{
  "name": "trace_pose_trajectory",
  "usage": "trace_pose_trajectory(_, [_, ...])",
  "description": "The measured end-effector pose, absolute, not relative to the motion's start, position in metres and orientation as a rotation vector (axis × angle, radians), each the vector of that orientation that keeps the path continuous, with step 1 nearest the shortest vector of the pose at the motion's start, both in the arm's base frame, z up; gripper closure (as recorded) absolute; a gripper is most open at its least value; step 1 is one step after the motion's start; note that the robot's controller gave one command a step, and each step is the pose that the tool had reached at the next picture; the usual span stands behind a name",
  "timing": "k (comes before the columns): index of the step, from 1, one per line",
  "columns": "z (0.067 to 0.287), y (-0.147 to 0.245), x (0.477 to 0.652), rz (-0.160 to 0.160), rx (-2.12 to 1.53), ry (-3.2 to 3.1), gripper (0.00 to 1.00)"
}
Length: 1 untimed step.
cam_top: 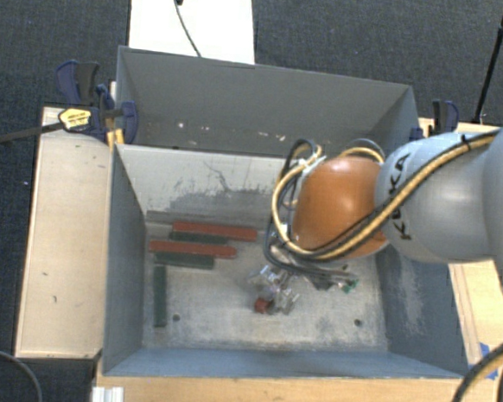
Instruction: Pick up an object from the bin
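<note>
Dark green bar (158, 296) lies lengthwise at floor left. Two red bars (203, 239) plus two more green bars (184, 259) are stacked crosswise beside it. Gripper (276, 293) is down mid-floor, with a small red-brown block (263, 305) right at its tip. Grip state: can't tell.

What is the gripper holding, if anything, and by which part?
It cannot be told. The gripper is down at the floor of the bin, and a small red-brown piece lies at its tip.

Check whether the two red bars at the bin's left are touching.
Apart. The camera view shows a dark green bar between the upper red bar and lower red bar.
</note>
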State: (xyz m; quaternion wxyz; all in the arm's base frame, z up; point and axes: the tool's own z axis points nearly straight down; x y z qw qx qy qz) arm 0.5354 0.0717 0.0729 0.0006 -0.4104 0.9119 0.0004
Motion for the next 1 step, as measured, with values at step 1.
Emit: trace_pose_trajectory(1, [0.2205,0.0695,0.5452,-0.004,-1.265,2.865,1.00])
